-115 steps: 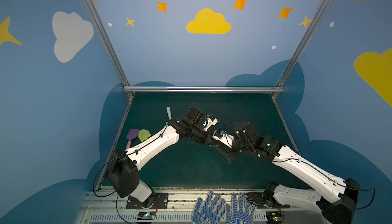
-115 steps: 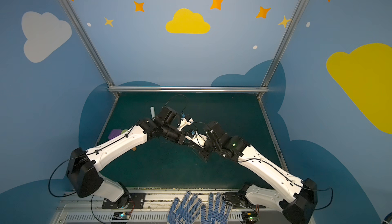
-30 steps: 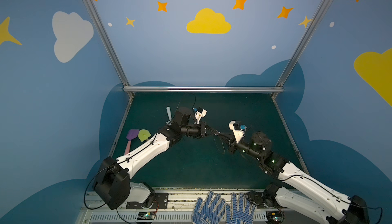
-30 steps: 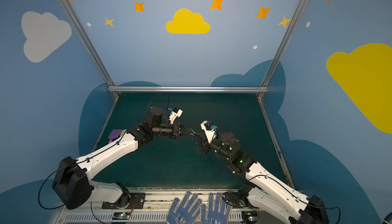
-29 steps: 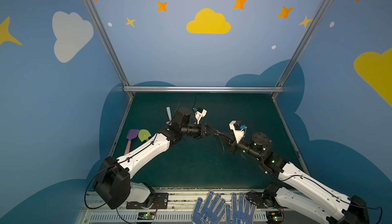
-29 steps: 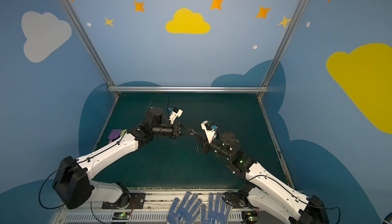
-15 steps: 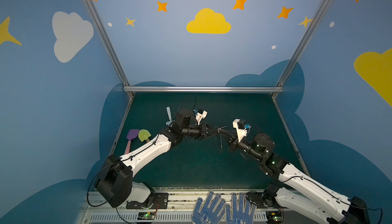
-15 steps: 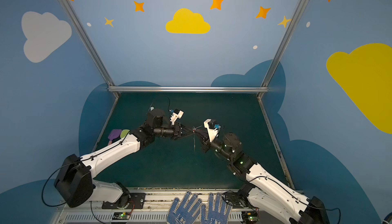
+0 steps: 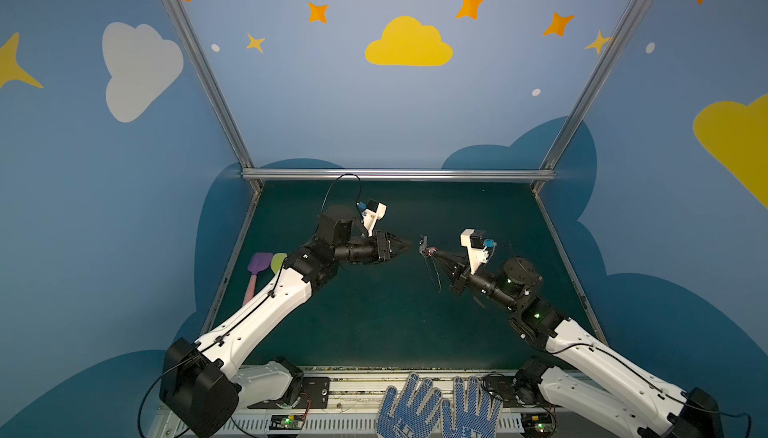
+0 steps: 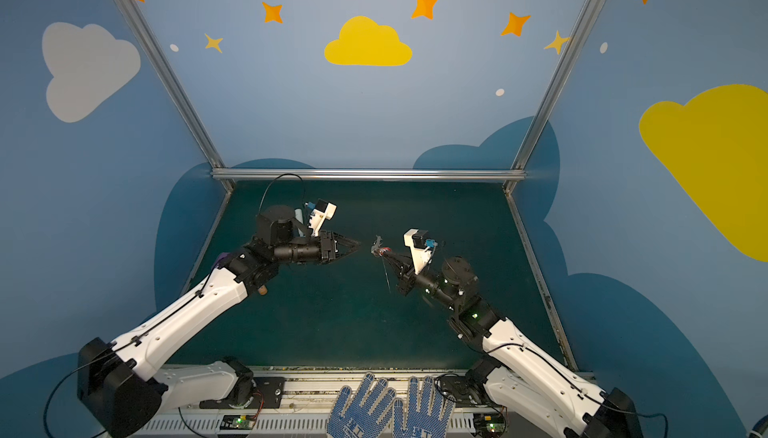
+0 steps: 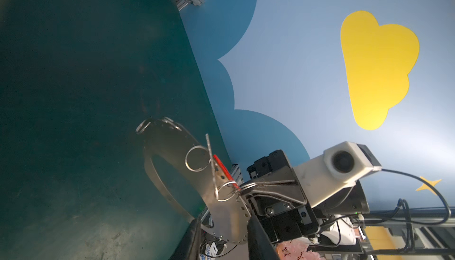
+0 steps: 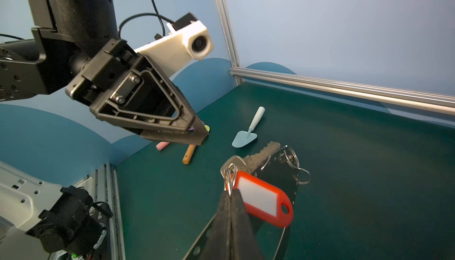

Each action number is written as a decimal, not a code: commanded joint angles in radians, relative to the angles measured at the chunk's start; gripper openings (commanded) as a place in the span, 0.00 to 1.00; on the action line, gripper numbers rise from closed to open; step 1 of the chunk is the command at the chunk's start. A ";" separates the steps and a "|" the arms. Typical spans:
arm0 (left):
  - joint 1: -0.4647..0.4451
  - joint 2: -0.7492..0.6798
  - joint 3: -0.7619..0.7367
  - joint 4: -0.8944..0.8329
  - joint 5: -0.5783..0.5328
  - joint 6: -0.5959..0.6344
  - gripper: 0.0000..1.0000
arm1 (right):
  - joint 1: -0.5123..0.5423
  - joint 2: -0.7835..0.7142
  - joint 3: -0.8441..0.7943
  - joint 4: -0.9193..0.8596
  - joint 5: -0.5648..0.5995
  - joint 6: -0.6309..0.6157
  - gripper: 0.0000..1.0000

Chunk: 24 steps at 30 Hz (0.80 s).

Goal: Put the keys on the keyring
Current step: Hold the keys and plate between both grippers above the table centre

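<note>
Right wrist view: your right hand [image 12: 231,193] is clenched on a wire ring of the keyring [image 12: 283,175], held up off the tabletop [image 12: 357,172]. The silver key [image 12: 253,157] and a red tag [image 12: 263,200] hang on that ring at the fingertips. Your left hand [image 12: 200,136] stands apart, facing it, fingers [image 11: 192,236] partly spread, holding nothing. A blue toy shovel [image 12: 245,138] lies on the tabletop beyond.

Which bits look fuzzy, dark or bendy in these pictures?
Left wrist view: the table is dim, darkest toward one corner. Right wrist view: the right hand is soft because it sits close to the lens, while the key and its red tag look sharper. Both top views: the metal posts splay outward, a wide-lens stretch.
</note>
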 commanded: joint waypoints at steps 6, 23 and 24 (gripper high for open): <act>-0.050 0.051 0.111 -0.115 0.065 0.202 0.37 | -0.034 0.049 0.072 0.062 -0.168 0.091 0.00; -0.092 0.088 0.134 -0.153 0.008 0.245 0.36 | -0.054 0.070 0.085 0.114 -0.261 0.155 0.00; -0.092 0.087 0.130 -0.142 0.012 0.242 0.36 | -0.054 0.070 0.085 0.116 -0.266 0.158 0.00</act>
